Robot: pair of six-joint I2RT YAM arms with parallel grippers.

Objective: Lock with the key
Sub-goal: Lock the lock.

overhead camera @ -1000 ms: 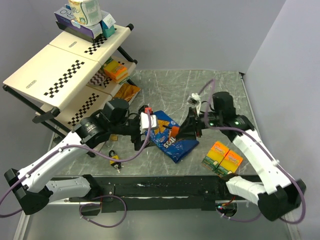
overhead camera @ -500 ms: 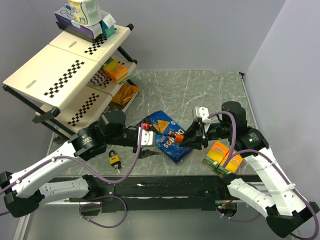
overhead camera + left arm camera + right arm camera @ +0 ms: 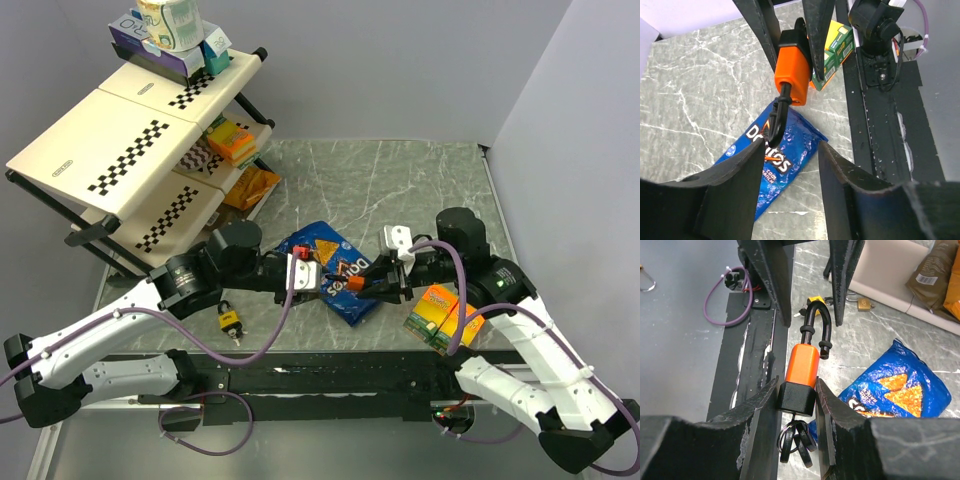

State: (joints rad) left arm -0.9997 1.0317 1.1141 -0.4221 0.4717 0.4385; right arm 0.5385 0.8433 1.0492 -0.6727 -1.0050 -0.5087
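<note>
Mid-air at the frame's centre, above a blue crisp bag (image 3: 900,385) on the grey marbled worktop (image 3: 400,180), the right claw (image 3: 796,390) clamps a plastic orange padlock (image 3: 803,362). The left claw (image 3: 790,155), half-open, straddles its black metal shackle (image 3: 826,325). An off-centre squeeze could twist it free.

padlocks (image 3: 341,285) (image 3: 230,321) (image 3: 865,304) x3; snack boxes (image 3: 428,312) (image 3: 468,318) x2; Doritos bag (image 3: 318,242) x1

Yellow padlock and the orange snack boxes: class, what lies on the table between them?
The blue chip bag, shown in the top view.
</note>
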